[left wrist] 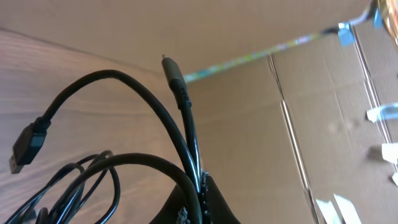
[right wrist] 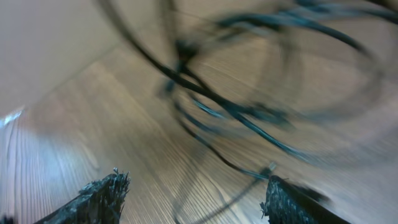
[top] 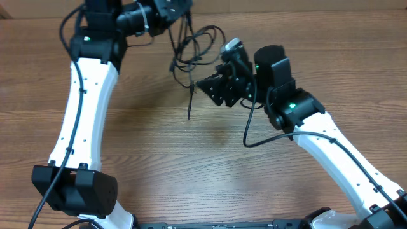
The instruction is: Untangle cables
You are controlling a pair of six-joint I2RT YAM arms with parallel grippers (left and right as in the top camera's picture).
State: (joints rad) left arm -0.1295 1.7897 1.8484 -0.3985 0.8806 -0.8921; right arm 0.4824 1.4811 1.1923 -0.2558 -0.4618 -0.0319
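While L hand pinches glossy looped cables | R hand spread | woodgrain tbl

A brown wooden table with long wavy lines in the wood fills the floor of the scene. Behind it stands a wall of tan cardboard with folds. A shiny strip of tape runs across it. Small bits of clear tape stick near its right edge.
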